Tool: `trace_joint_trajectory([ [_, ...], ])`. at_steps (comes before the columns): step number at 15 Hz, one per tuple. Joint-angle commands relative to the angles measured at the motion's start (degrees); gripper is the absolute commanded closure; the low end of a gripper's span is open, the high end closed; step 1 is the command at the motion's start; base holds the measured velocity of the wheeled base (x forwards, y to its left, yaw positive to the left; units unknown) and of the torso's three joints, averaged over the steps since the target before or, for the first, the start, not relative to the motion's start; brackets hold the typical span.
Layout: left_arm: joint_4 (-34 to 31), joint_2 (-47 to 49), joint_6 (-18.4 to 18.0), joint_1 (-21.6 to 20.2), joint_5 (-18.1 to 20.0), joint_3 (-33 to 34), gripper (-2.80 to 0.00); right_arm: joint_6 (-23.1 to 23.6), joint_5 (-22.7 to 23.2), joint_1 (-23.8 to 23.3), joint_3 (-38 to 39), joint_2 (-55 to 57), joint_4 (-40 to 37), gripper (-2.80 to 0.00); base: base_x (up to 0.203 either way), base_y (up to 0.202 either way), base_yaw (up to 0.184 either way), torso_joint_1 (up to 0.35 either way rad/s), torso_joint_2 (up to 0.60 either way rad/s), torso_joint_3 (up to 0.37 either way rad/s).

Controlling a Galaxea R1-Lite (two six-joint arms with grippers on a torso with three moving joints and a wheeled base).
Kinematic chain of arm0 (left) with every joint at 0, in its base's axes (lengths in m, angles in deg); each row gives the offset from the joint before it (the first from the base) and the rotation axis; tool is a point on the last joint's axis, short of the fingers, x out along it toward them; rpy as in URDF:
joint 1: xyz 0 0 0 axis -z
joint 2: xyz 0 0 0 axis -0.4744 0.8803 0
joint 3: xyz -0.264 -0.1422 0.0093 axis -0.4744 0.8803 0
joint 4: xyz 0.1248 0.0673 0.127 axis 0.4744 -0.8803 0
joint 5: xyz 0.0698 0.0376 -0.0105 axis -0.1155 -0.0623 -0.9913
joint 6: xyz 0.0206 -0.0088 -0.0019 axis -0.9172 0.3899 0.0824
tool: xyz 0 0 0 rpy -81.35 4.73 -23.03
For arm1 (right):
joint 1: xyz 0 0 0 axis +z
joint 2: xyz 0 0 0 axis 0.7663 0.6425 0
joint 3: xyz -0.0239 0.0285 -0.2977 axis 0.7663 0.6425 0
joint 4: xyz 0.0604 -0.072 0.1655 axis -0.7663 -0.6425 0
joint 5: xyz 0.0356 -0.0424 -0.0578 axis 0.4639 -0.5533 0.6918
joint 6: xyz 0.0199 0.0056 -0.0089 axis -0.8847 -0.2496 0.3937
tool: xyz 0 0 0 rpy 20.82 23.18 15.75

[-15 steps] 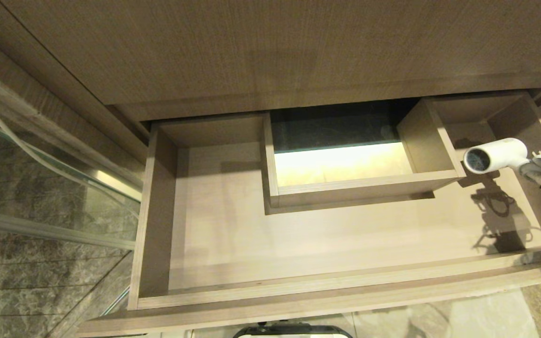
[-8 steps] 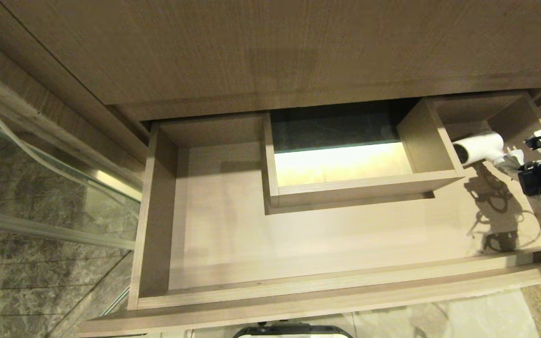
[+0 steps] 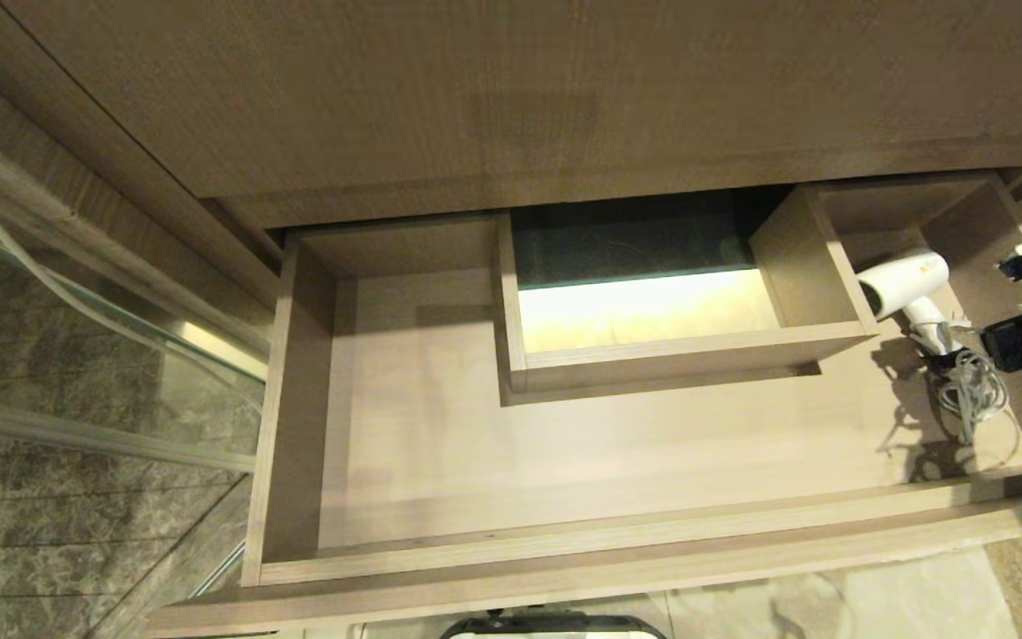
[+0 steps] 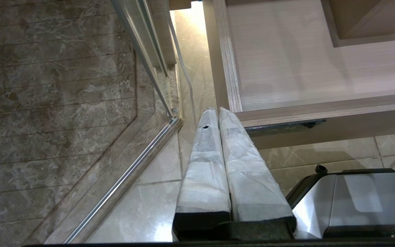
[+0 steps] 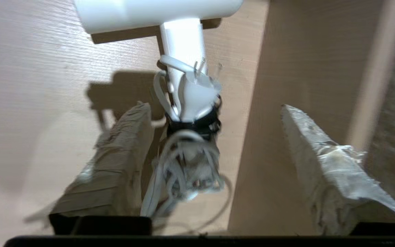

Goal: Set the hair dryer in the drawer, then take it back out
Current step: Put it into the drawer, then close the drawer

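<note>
The wide wood-grain drawer stands pulled out. The white hair dryer lies on the drawer floor at the far right end, barrel toward the boxed cut-out, with its bundled cord trailing toward the front. My right gripper hovers just right of the handle, open, holding nothing. In the right wrist view the hair dryer's handle, plug and cord bundle lie between the spread fingers of the right gripper, close to one finger. The left gripper is shut and parked low by the drawer's front left corner.
A rectangular boxed cut-out fills the drawer's back centre. The drawer's right side wall rises close beside the gripper. A taller wood panel stands above. A glass door with a metal rail is at left. My base sits below the drawer front.
The right gripper carried the hair dryer down toward the drawer's back right, then opened and let go. The dryer and its cord now lie on the drawer floor.
</note>
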Motion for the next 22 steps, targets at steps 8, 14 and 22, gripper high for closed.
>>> trace_joint_trajectory([
  [8,0.01,-0.02,0.01,-0.01,0.00,0.09,0.00,-4.82,0.23,-2.24,12.20,-33.49,-17.58,-2.80,0.000,0.000,0.000,0.000,0.00,0.000],
  [14,0.01,-0.02,0.01,-0.01,0.00,0.09,0.00,-5.65,0.10,-2.27,13.48,-40.17,-28.15,0.00,0.000,0.000,0.000,0.000,0.00,0.000],
  [22,0.01,-0.02,0.01,-0.01,0.00,0.09,0.00,-2.45,-5.79,-2.79,23.38,-49.26,-57.59,0.00,0.000,0.000,0.000,0.000,0.00,0.000],
])
